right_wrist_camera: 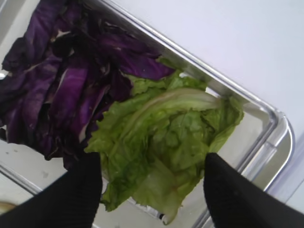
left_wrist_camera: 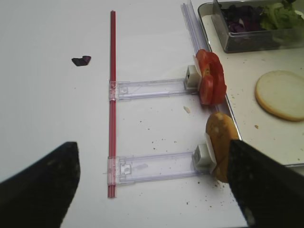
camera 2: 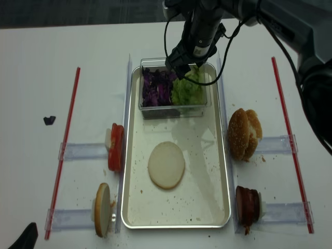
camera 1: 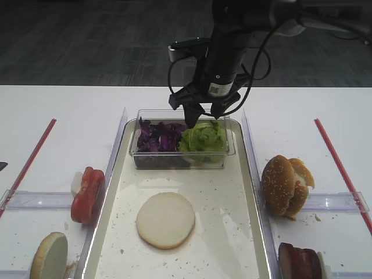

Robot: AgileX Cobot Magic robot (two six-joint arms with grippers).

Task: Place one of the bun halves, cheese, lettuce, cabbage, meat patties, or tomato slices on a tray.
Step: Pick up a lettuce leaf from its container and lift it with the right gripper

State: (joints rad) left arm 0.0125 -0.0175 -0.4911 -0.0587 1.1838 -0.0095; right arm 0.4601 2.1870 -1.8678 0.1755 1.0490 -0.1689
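My right gripper (right_wrist_camera: 151, 190) hangs wide open over crinkled green lettuce (right_wrist_camera: 164, 142) in the clear tub (camera 1: 181, 158), top centre. One pale round bun half (camera 1: 165, 220) lies flat on the speckled tray (camera 1: 232, 244).

Bright even light, soft close-up blur

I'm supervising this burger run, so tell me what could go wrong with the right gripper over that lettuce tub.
The open right gripper straddles the lettuce, whose leaves overlap, so it might lift several. The cabbage touches the lettuce and could come along. A finger could also catch the clear tub wall.
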